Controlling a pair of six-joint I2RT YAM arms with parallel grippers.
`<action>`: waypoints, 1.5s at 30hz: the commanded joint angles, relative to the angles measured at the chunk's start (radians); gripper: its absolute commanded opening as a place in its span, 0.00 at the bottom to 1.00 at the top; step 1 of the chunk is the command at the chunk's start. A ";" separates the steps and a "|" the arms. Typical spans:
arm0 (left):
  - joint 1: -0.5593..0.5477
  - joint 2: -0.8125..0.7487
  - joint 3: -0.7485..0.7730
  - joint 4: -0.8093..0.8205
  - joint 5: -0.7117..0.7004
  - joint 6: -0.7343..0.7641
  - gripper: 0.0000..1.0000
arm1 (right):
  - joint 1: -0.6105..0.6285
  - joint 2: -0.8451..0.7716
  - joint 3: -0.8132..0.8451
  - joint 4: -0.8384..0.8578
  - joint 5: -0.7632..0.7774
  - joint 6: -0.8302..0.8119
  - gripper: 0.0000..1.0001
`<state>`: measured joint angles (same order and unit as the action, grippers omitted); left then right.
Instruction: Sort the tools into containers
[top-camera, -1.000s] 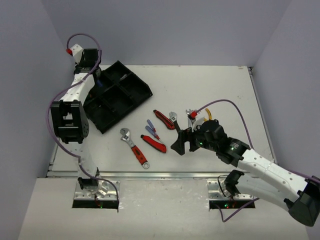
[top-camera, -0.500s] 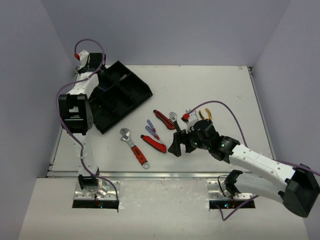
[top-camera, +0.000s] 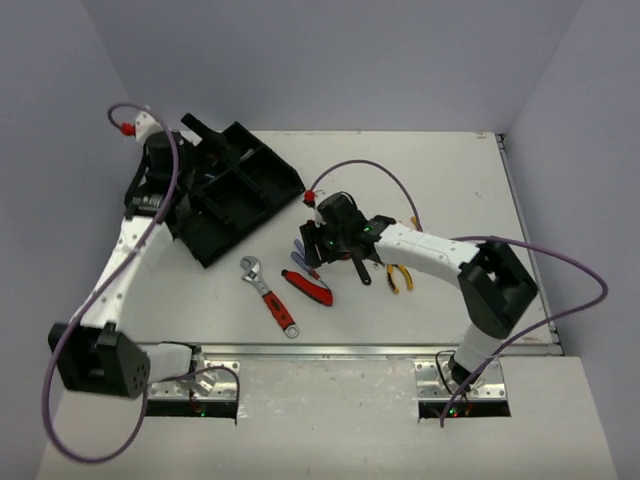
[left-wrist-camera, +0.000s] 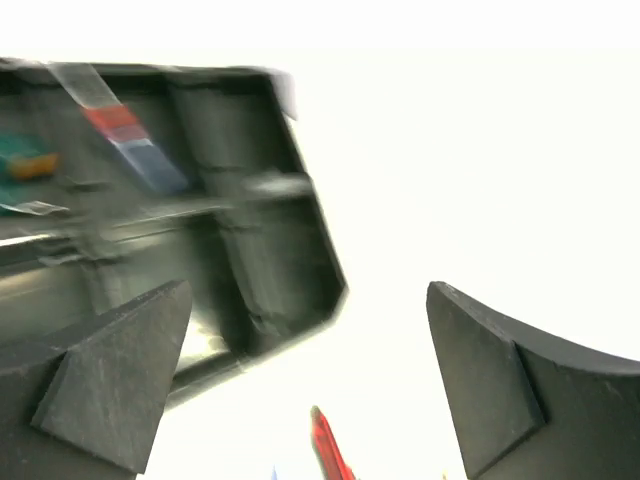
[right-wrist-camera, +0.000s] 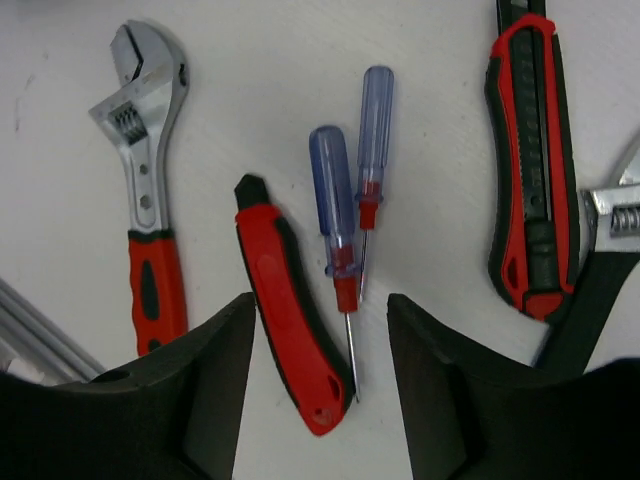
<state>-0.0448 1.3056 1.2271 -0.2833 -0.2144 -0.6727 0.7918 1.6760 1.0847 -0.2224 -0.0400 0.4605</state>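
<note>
bench (top-camera: 430, 180) white. black divided tray (top-camera: 285, 178) sits at its far left, set at an angle, with rectangular compartments. the left wrist view is blurred: a red-and-blue banded item (left-wrist-camera: 125, 135) lies in one compartment, kind unclear.

left hand (left-wrist-camera: 308, 320) hangs over the tray's far end, fingers spread wide, nothing between them.

loose tools lie mid-bench, apart from the tray:
- adjustable wrench (right-wrist-camera: 145, 170), silver head, red-and-black grip, leftmost.
- short utility knife (right-wrist-camera: 290, 320), red with a black edge, lying slantwise.
- two small screwdrivers (right-wrist-camera: 335, 230), clear blue handles with red collars, side by side just right of that knife.
- long utility knife (right-wrist-camera: 530, 170), red and black, further right.
- second wrench head (right-wrist-camera: 615, 210) at the frame edge, partly hidden.
- yellow-handled pliers (top-camera: 400, 277), beside the right arm.

right hand (right-wrist-camera: 320, 305) is low over the group, fingers apart, straddling the short knife's near end and the screwdriver tips, pinching nothing.
</note>
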 joint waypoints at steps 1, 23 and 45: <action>-0.145 -0.279 -0.333 0.092 0.149 0.000 1.00 | 0.002 0.177 0.186 -0.094 0.075 -0.098 0.40; -0.153 -0.563 -0.513 -0.143 0.202 0.190 1.00 | 0.065 0.395 0.253 -0.190 0.129 -0.118 0.29; -0.155 -0.459 -0.766 0.452 0.715 -0.066 1.00 | 0.076 -0.032 0.065 -0.008 -0.082 -0.080 0.00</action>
<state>-0.2016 0.8138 0.5484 -0.1823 0.2741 -0.5928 0.8600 1.7969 1.2136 -0.3736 0.0248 0.3502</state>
